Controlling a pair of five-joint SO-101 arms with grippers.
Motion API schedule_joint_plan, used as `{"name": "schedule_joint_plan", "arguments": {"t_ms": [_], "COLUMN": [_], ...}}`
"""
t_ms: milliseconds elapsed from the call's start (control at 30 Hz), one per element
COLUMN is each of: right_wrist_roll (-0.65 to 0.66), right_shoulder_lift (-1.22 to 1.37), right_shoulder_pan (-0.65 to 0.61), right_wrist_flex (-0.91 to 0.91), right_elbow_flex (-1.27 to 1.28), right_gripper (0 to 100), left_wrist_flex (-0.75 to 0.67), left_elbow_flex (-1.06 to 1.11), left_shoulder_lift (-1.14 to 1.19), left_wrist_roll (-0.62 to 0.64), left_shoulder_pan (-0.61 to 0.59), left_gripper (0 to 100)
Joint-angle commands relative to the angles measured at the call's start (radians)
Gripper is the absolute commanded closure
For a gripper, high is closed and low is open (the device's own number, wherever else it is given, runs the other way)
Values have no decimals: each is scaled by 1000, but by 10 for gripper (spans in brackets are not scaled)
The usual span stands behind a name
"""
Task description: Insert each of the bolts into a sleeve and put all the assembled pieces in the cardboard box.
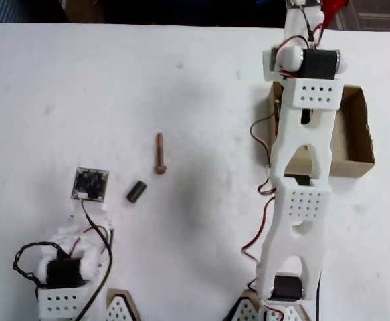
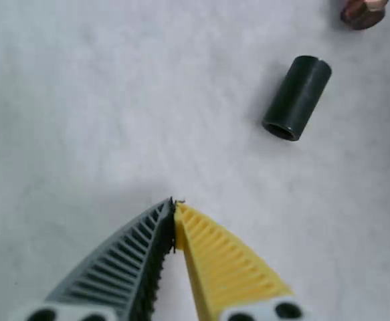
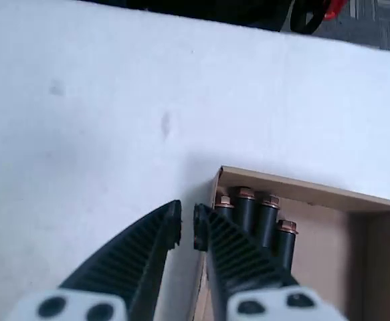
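A copper bolt [image 1: 159, 153] lies on the white table, and a short black sleeve [image 1: 136, 192] lies apart from it, nearer the left arm [image 1: 71, 274]. In the left wrist view my left gripper [image 2: 174, 204] is shut on nothing, its tips short of the sleeve [image 2: 297, 97]; the bolt's head [image 2: 362, 12] lies beyond. The right arm [image 1: 302, 167] stretches over the cardboard box [image 1: 358, 134]. My right gripper [image 3: 186, 224] hangs at the box's rim [image 3: 302, 190], slightly open and empty. Several assembled pieces [image 3: 255, 214] lie side by side in the box.
A wrist camera board [image 1: 89, 182] with its cable sits on the left arm, close to the sleeve. Red and black wires [image 1: 265, 200] run along the right arm. White table stretches between the two arms.
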Motion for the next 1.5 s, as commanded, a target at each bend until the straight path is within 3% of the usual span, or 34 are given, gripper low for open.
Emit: {"name": "schedule_joint_plan", "arguments": {"t_ms": [0,1100,1467], "right_wrist_roll": [-8,0,-8], "right_shoulder_lift": [-139,-1000,-1032], "right_shoulder_pan": [-53,-501,-653], "right_wrist_flex": [30,22,-91], "right_elbow_flex": [49,1128,1379], "right_gripper": [982,981,981], "left_wrist_flex": [-48,-34,6], "left_elbow_flex": [-2,-2,-2], "left_shoulder_lift": [-7,-7,-7], "left_wrist_roll": [0,0,0], "left_shoulder_pan": [-18,-22,-242], "left_gripper": [977,977,977]}}
